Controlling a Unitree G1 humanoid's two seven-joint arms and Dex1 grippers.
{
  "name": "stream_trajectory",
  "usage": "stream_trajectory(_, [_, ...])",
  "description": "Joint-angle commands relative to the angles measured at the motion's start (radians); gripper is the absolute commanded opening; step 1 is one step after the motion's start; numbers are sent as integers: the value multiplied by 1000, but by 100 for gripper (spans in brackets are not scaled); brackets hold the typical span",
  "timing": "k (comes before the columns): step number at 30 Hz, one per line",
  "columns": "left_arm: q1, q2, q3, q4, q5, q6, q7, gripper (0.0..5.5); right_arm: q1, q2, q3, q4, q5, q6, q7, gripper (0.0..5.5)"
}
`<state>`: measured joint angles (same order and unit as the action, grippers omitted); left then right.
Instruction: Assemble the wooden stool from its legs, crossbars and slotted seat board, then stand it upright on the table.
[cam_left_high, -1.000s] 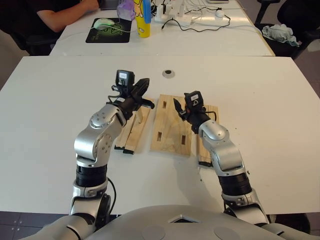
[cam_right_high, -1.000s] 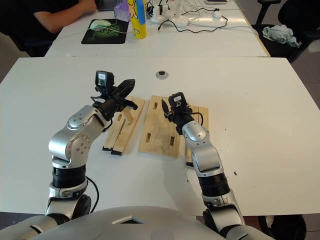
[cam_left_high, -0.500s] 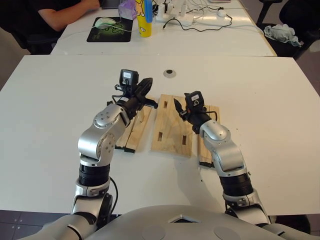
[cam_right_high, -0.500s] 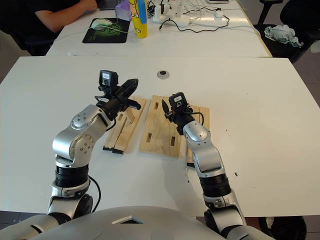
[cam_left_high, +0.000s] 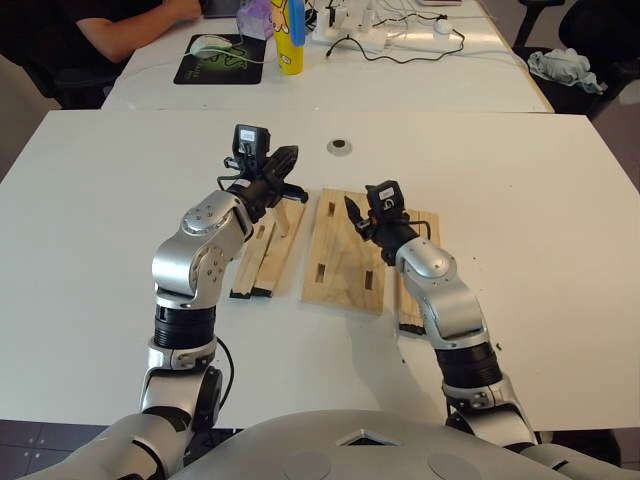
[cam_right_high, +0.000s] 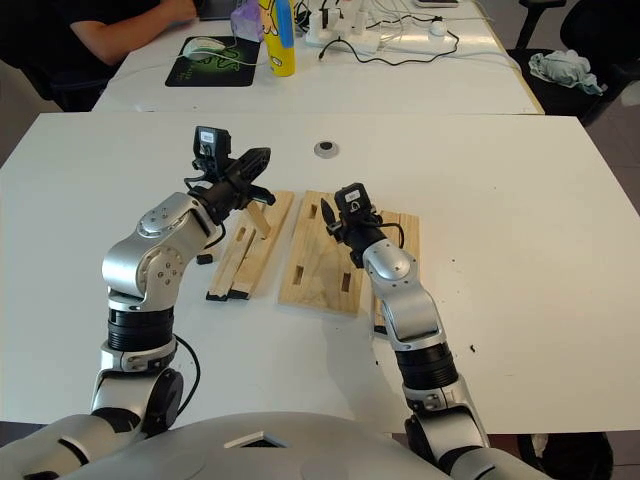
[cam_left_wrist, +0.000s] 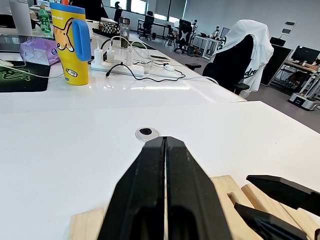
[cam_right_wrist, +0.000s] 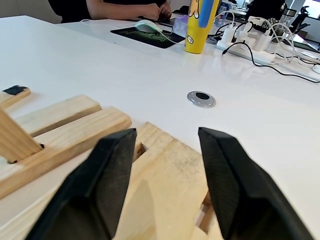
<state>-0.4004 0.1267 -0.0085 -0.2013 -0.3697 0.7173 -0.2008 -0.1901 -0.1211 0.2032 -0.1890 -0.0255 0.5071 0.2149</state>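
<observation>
No readable text or numbers; small label on yellow cup (cam_left_wrist: 69, 45) too small to make out.

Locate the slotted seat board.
In the eye views, the seat board lies flat on the table, between wooden pieces on either side, right gripper over its far end.

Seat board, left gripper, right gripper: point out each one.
seat board (cam_left_high: 343, 258): left eye view, bare wood between its slots.
left gripper (cam_left_wrist: 165, 145): left wrist view, seam at the shut fingertips.
right gripper (cam_right_wrist: 167, 135): right wrist view, gap midway between open fingertips.
</observation>
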Motion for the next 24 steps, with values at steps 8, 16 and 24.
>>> stream_trajectory(8, [62,49,133,-289,24,-68,71,87,53,10,-35,-28,-5,-8,-44,229])
stream_trajectory(16, [369,225,108,-403,-71,221,-58,203,103,19,-60,-58,-14,-15,-85,229])
stream_trajectory(24, [438,301,55,-378,-132,325,-158,313,105,21,-67,-48,-13,-20,-93,229])
